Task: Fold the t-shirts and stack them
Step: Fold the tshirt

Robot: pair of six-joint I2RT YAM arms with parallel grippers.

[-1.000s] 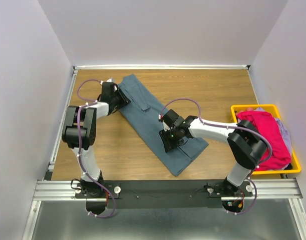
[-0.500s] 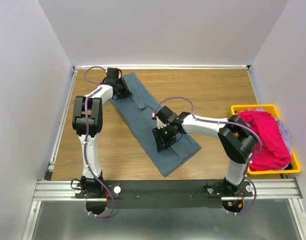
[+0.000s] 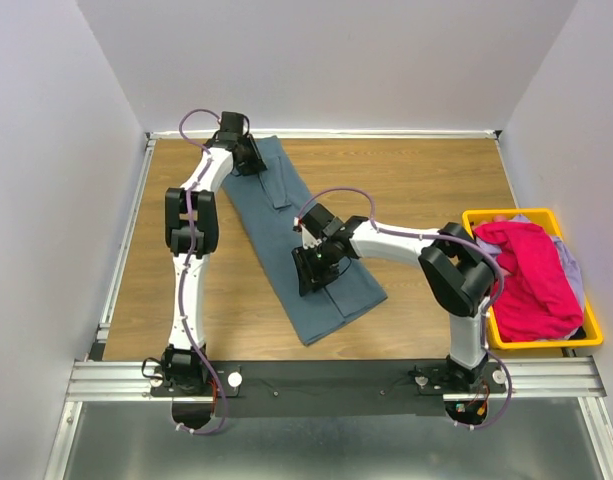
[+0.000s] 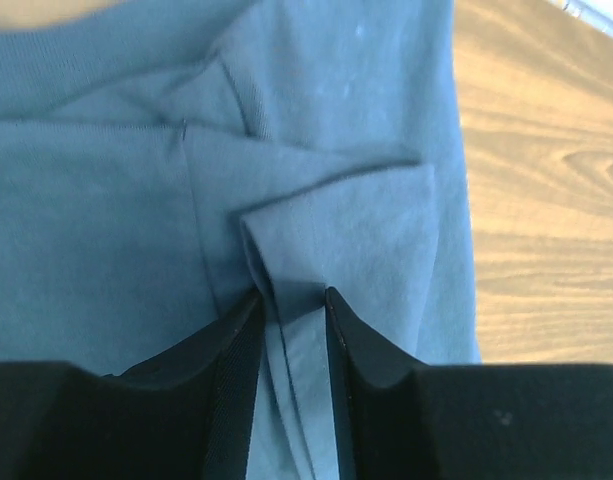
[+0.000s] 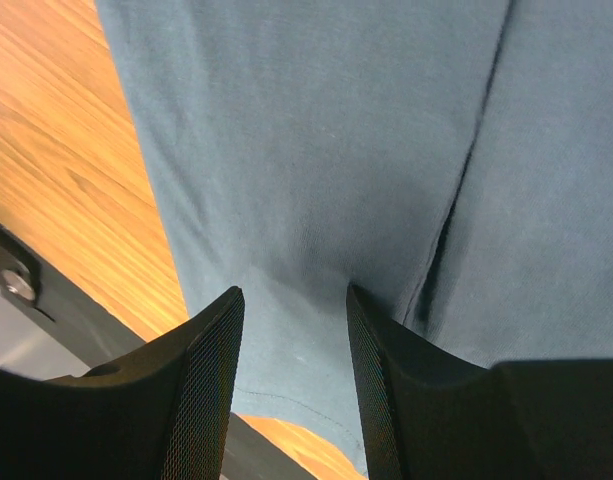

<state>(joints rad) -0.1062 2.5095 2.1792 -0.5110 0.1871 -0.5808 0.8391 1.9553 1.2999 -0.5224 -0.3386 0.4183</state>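
A slate blue-grey t-shirt (image 3: 268, 225), folded into a long strip, lies slantwise on the wooden table. My left gripper (image 3: 248, 160) is at the strip's far end, by the back wall. In the left wrist view the left gripper (image 4: 293, 300) is partly open around a raised fold of the t-shirt (image 4: 336, 220). My right gripper (image 3: 308, 275) is at the strip's left edge, near its middle. The right wrist view shows the right gripper (image 5: 291, 295) partly open over the t-shirt (image 5: 316, 150), with the hem between the fingers. A magenta-pink t-shirt (image 3: 531, 270) lies heaped over pale grey-blue cloth (image 3: 573, 268).
A yellow plastic bin (image 3: 476, 215) at the table's right edge holds the pink and pale shirts. White walls close in the back and both sides. A black and metal rail (image 3: 336, 378) with the arm bases runs along the near edge.
The left gripper has moved farther back and the right one left, carrying the blue-grey shirt with them. The strip has swung to a steeper slant, and its near end is still close to the front edge.
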